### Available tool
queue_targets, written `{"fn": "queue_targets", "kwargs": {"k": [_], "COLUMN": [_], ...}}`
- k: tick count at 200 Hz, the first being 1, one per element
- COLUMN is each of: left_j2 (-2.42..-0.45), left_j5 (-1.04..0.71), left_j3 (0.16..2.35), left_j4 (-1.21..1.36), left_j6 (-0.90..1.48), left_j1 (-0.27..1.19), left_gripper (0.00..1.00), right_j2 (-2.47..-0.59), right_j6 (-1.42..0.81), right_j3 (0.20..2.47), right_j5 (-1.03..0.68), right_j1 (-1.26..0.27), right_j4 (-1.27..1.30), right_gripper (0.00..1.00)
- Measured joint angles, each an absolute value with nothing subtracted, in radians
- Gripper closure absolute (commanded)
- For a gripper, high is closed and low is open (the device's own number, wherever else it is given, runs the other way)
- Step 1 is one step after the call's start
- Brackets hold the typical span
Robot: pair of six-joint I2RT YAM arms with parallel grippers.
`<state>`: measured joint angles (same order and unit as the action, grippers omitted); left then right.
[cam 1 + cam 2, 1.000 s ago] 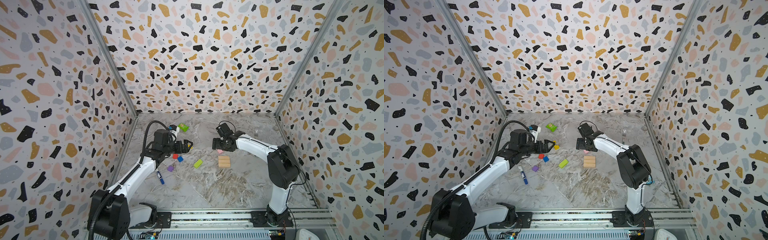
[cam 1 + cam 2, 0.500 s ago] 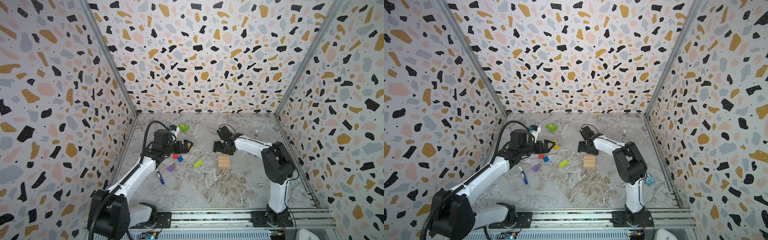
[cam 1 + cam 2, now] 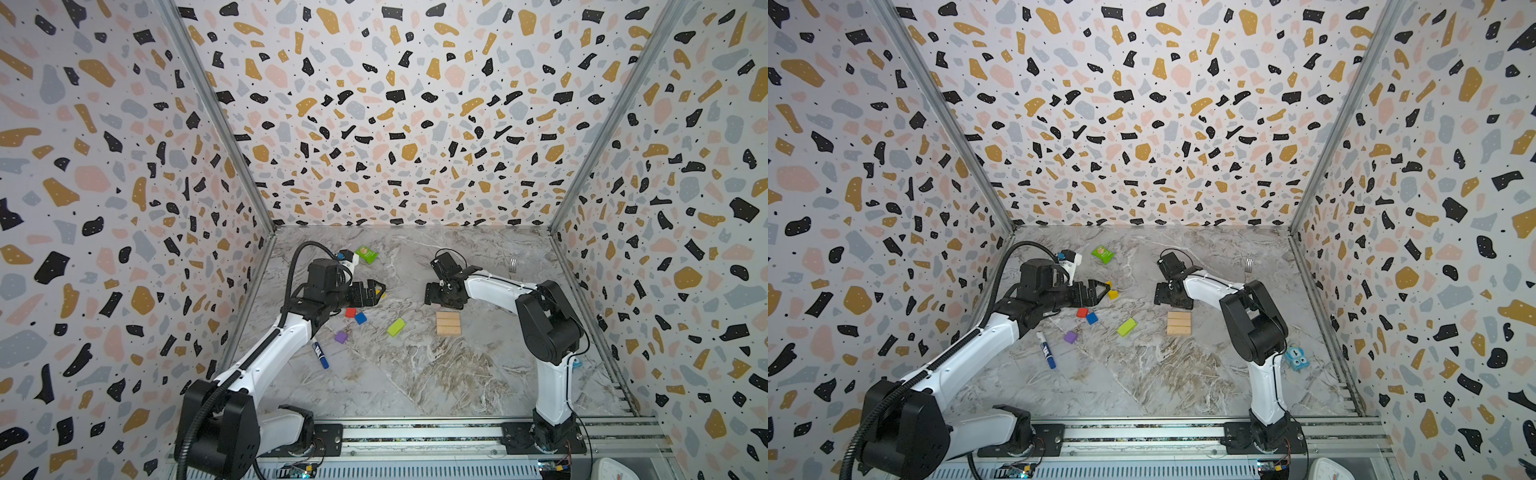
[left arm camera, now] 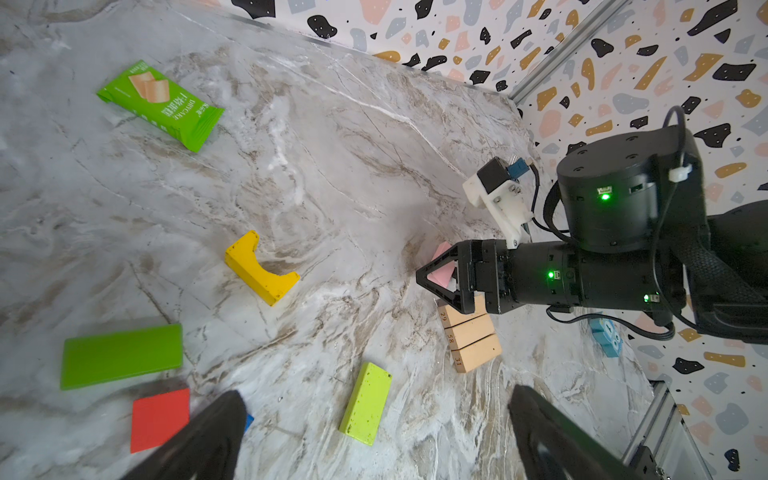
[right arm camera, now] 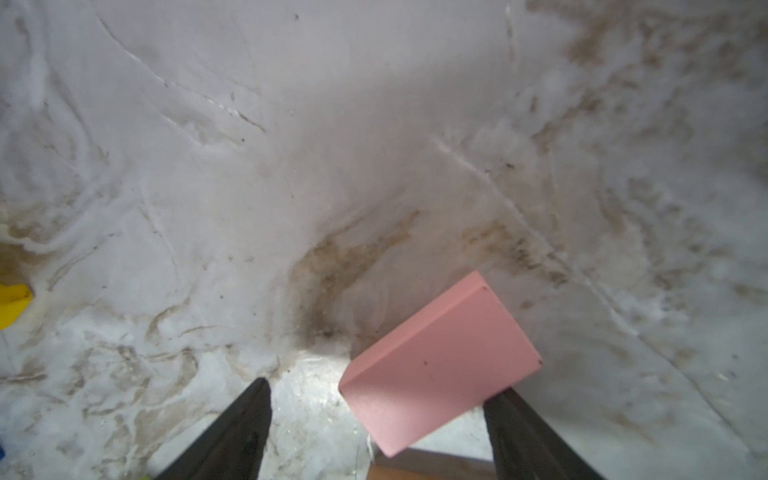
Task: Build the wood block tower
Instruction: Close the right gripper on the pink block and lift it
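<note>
I see the pink bar (image 5: pixel 440 365) lying skewed between the part-open, unclamped jaws of my right gripper (image 5: pixel 378 386), just beside the tan bars (image 3: pixel 448 323).

The marble tabletop (image 3: pixel 415 374) I work on carries three tan bars (image 3: pixel 448 323) laid side by side. Left of those bars lie a lime bar (image 3: pixel 396 326), a red cube (image 3: pixel 350 312), a blue cube (image 3: pixel 360 318), a purple cube (image 3: pixel 341 337) and a marker (image 3: pixel 320 353); behind them, a yellow arch (image 3: pixel 1113 294), a green packet (image 3: pixel 366 253) and a fork (image 3: pixel 514 264).
</note>
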<state>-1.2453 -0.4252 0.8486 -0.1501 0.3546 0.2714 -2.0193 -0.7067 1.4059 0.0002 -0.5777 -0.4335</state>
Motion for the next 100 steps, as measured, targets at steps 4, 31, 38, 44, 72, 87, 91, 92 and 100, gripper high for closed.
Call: {"fn": "queue_targets", "kwargs": {"k": [4,31,38,44,72,87,91,92,100], "left_j2": [-1.245,-1.245,-1.245,-1.245,-1.245,-1.244,-1.244,-1.244,-1.243], "left_j5": [-0.425,-0.425,-0.425,-0.425,-0.425,-0.425,-0.425,-0.425,-0.425], "left_j3": [0.849,0.849,0.849,0.849,0.849,0.849,0.849,0.849,0.849], "left_j4": [-0.150,-0.150,-0.150,-0.150,-0.151,-0.152,-0.153,-0.153,-0.153], "left_j6": [0.355,0.355,0.355,0.355,0.354,0.353,0.353,0.353,0.353], "left_j1": [0.271,0.271,0.271,0.271,0.271,0.271,0.271,0.271,0.271], "left_gripper": [0.00,0.00,0.00,0.00,0.00,0.00,0.00,0.00,0.00], "right_j2": [-2.024,-2.047,-2.051,-2.056,-2.076,-2.090,-2.093,-2.094,-2.098], "right_j6": [-0.706,-0.696,-0.693,-0.691,-0.679,-0.671,-0.669,-0.668,-0.665], "right_j3": [1.412,1.444,1.450,1.456,1.483,1.503,1.507,1.509,1.515], "right_j5": [0.000,0.001,0.002,0.004,0.016,0.029,0.033,0.035,0.045], "right_j1": [-0.578,-0.578,-0.578,-0.578,-0.578,-0.579,-0.580,-0.581,-0.583], "right_j4": [-0.434,-0.435,-0.435,-0.436,-0.447,-0.456,-0.459,-0.460,-0.463], "right_gripper": [0.20,0.23,0.24,0.26,0.31,0.34,0.34,0.35,0.37]}}
